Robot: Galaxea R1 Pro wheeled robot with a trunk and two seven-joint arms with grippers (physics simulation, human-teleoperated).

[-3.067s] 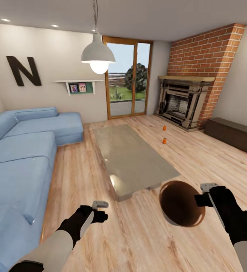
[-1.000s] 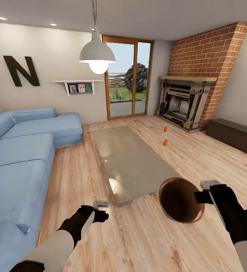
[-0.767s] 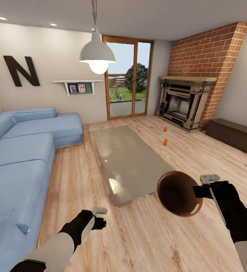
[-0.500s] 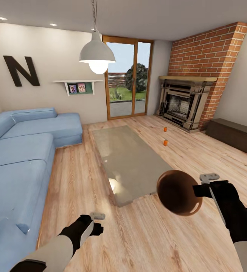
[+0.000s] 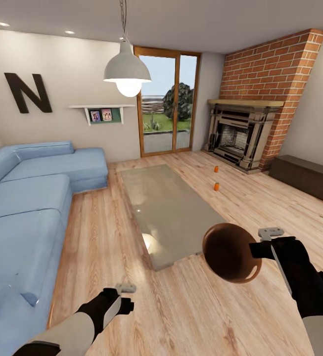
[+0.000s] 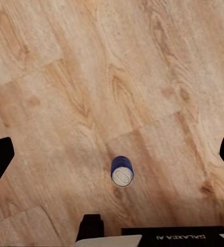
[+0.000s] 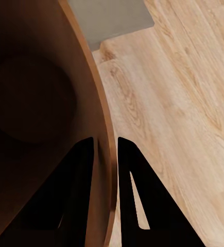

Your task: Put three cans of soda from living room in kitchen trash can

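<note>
A: Soda cans, small orange cylinders with grey tops: two entries, the nearer can [image 5: 215, 186] and the farther can [image 5: 216, 168], both upright on the pale wood plank floor [image 5: 181, 306] between the long glass-topped coffee table [image 5: 168, 210] and the stone-framed fireplace [image 5: 240, 133] set in the red-brick chimney wall [image 5: 270, 74]. They stand well apart from both arms.

B: Item three?

A: A small cylinder with a blue side and pale top [image 6: 122, 172], standing on the floor in the left wrist view. Its colour does not match the other two; I cannot tell whether it belongs to the set.

B: Bin?

A: Round tapered bin, dark orange-brown inside [image 5: 229, 252], held off the floor with its mouth tilted toward the camera, just beside the table's near corner. The right gripper [image 5: 260, 245] is clamped on its rim: in the right wrist view one dark finger [image 7: 75, 200] lies inside the wall [image 7: 99, 170], the other outside.

B: Left gripper?

A: Left gripper [image 5: 125, 291], above the floor where the blue-sided cylinder stands; its fingers are spread wide, grasping nothing.

B: Surroundings, obstructions?

A: Blue sectional sofa [image 5: 27, 212] along the left; white pendant lamp [image 5: 127, 74] overhead; wood-framed glass door [image 5: 166, 101]; black letter N [image 5: 27, 93]; wall shelf with photos [image 5: 102, 113]; dark low cabinet [image 5: 304, 178] at right. The table lies between the left arm and the orange cans; open floor runs from the bin to them.
</note>
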